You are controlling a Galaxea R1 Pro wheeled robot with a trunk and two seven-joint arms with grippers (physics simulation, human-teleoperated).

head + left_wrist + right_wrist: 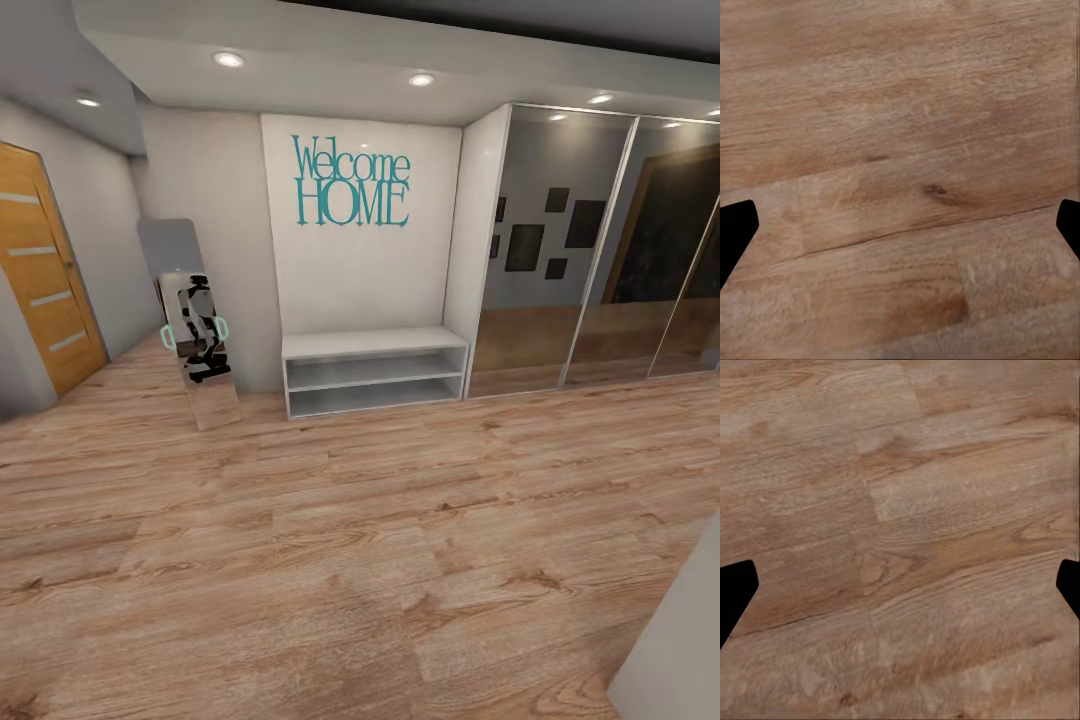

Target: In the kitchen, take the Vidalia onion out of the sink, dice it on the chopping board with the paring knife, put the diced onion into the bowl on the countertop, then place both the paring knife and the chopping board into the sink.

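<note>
Both grippers, left gripper (900,225) and right gripper (900,585), spread wide over bare wood floor (330,560), holding nothing, open floor running out to white bench shelf (374,370), leaning mirror (196,330), mirrored wardrobe doors (560,250), wooden door (45,270) far left; no kitchen items here.

Wood-plank floor (360,560), pale brown, boards in staggered rows. Standing directly on it, against the far wall: low white open shelf bench (375,370) with two tiers; just beside it, tilted leaning mirror (195,330). Same plank surface (900,150) (900,510) beneath both wrist cameras.
</note>
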